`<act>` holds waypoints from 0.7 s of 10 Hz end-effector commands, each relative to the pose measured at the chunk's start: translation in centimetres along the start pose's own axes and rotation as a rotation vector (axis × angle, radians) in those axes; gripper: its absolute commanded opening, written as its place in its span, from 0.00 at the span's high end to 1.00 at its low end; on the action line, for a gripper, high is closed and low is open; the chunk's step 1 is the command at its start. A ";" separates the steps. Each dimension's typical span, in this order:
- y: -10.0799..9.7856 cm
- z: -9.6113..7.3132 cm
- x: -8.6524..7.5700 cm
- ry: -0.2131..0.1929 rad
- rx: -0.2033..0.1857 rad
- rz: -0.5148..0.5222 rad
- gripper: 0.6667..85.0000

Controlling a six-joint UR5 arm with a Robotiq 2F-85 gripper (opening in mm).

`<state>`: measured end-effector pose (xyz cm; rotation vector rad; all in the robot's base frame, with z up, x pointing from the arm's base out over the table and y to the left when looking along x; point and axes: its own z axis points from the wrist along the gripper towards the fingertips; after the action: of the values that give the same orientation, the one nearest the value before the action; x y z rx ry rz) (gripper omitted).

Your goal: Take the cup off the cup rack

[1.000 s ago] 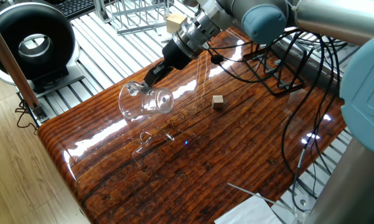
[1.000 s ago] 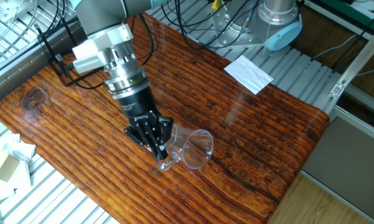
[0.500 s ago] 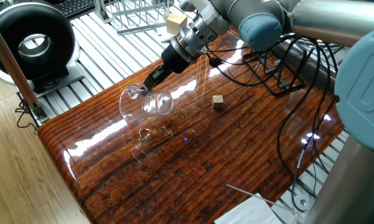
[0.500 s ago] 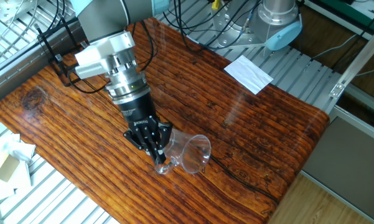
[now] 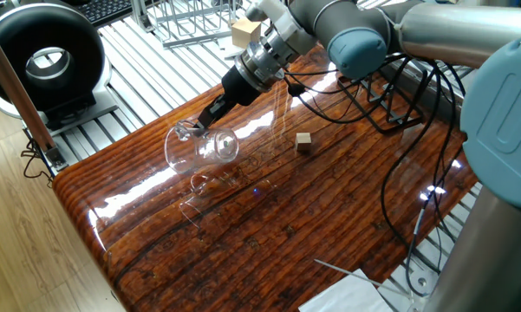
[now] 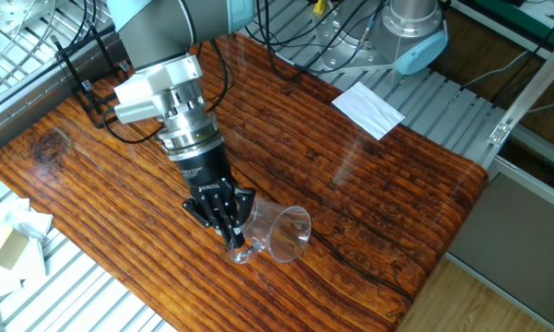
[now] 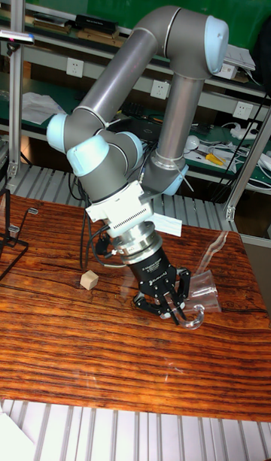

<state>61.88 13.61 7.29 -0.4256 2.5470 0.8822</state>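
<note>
Gripping the tilted cup [image 6: 284,233], the claw [image 6: 232,239] holds it above the table [image 6: 378,184].

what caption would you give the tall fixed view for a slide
UR5 gripper holds the clear glass cup by its handle, tilted over the wooden table, a small wooden cube nearby.

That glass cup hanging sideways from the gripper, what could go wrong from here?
The gripper pinches only the handle of the cup, which hangs tilted over the table. The smooth glass might slip or swing and hit the wood. It is also held near the table's corner, so a drop could roll it off the edge. The wooden cube sits well clear.
</note>
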 end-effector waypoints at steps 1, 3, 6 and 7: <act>0.2 -0.1 -0.3 -0.005 -0.011 0.012 0.99; 0.3 -0.1 -0.2 -0.004 -0.012 0.013 0.99; 0.3 -0.5 0.1 0.018 0.001 0.018 0.99; 0.4 -0.5 0.1 0.020 -0.004 0.030 0.99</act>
<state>61.47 13.67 7.41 -0.4228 2.5692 0.8863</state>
